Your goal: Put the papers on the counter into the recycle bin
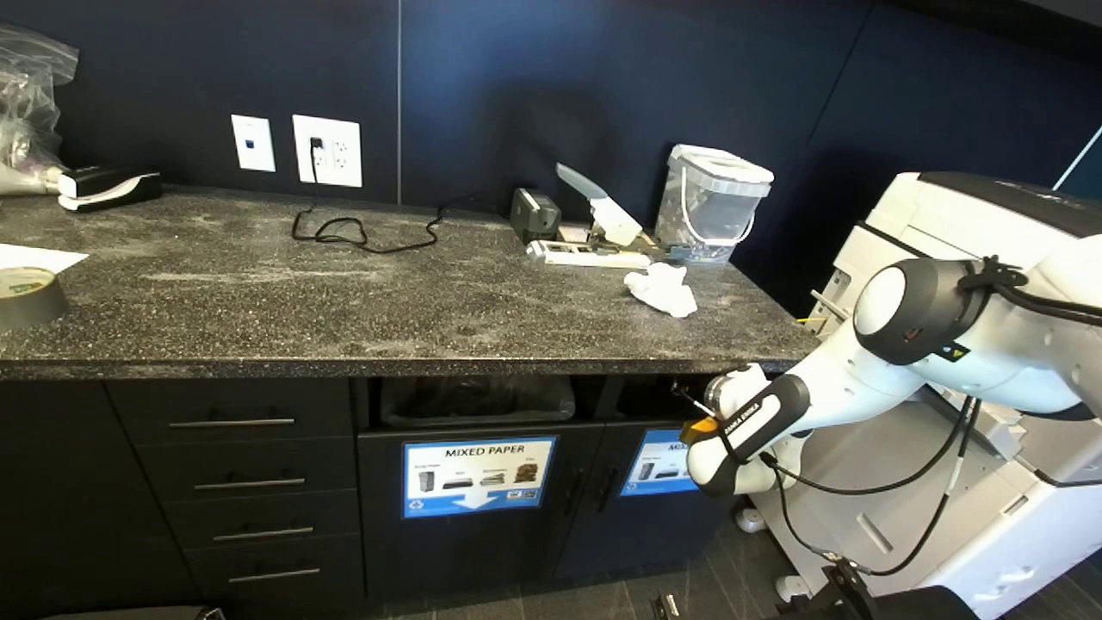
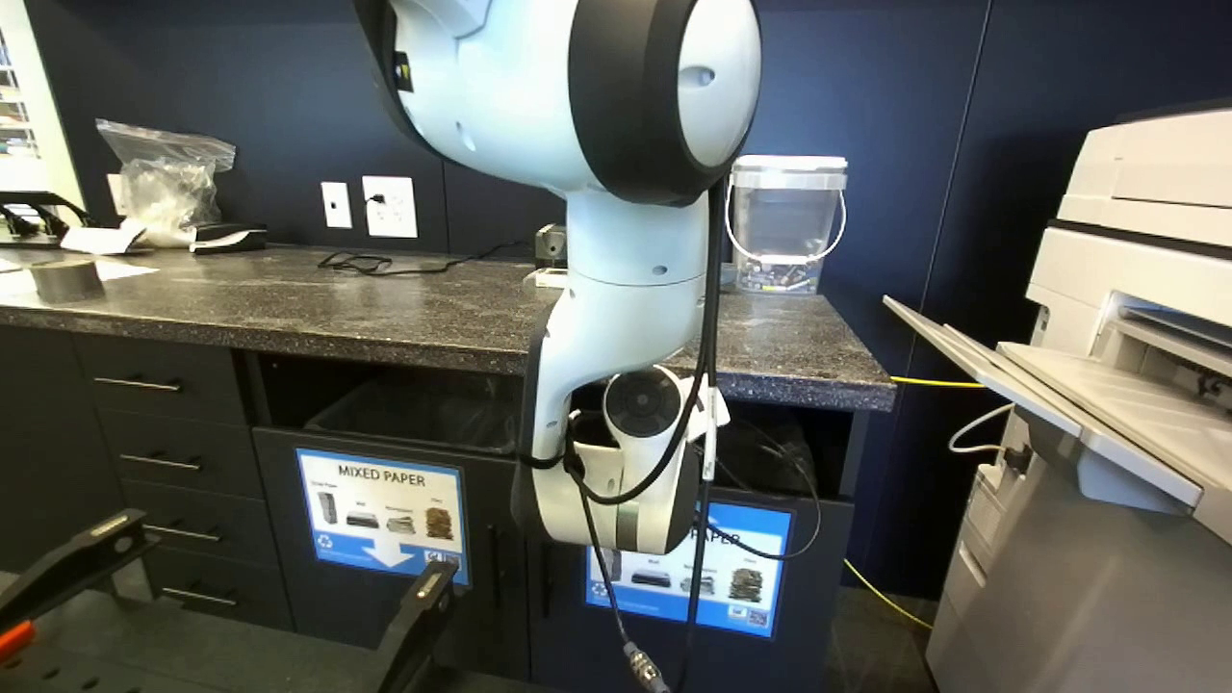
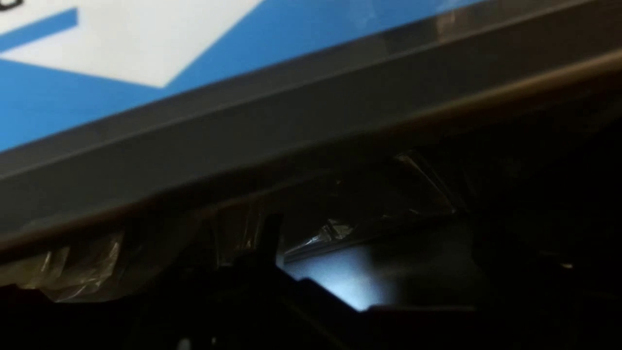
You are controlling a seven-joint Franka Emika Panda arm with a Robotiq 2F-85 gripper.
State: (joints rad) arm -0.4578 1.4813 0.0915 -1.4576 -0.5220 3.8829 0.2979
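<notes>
A crumpled white paper scrap [image 1: 661, 290] lies on the speckled grey stone bench [image 1: 448, 310]. Below the bench, clear plastic film [image 3: 99, 260] lines the dark recycle-bin slot [image 2: 831, 448]; whether the black hand [image 3: 364, 262] there is wide or gripping cannot be told. A lidded translucent bucket [image 2: 784, 219] on the bench holds small pieces [image 2: 778, 280].

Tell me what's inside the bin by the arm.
The wrist view shows shiny, creased plastic inside the recycle bin, and a pale patch too blurred to identify. Shadow hides the bottom; the arm partly covers the bin in both exterior views.
</notes>
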